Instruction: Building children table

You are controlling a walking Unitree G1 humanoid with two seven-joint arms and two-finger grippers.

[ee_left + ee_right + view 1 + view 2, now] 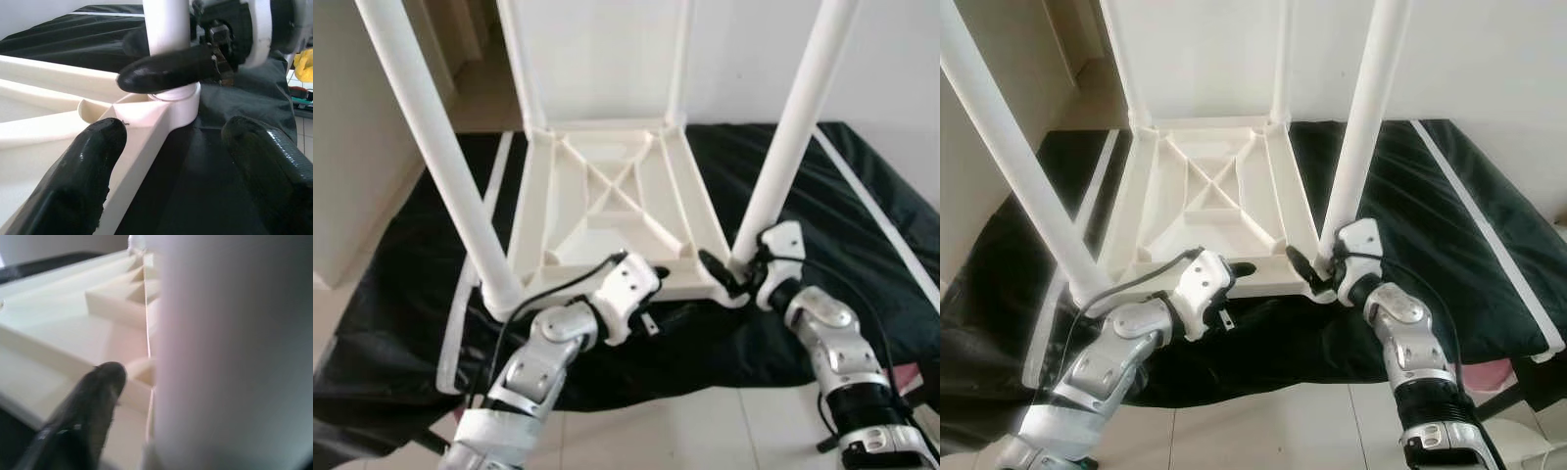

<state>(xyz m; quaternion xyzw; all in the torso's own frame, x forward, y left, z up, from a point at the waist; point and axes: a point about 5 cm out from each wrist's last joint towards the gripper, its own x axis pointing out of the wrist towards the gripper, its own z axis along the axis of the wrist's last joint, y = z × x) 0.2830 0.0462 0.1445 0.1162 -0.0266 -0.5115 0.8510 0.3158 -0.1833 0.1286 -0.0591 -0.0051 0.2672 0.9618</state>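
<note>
The children's table top lies upside down on a black sheet spread over a work table, ribbed underside facing up. Four white legs stand in its corner sockets: the near-left leg, the near-right leg and two far legs against the wall. The right end effector is at the base of the near-right leg, its black fingers on either side of the tube just above the socket; it appears open around that leg, though the far finger is hidden behind the tube. The left end effector sits at the table top's near edge, fingers apart, one over the rim and one over the sheet, holding nothing.
</note>
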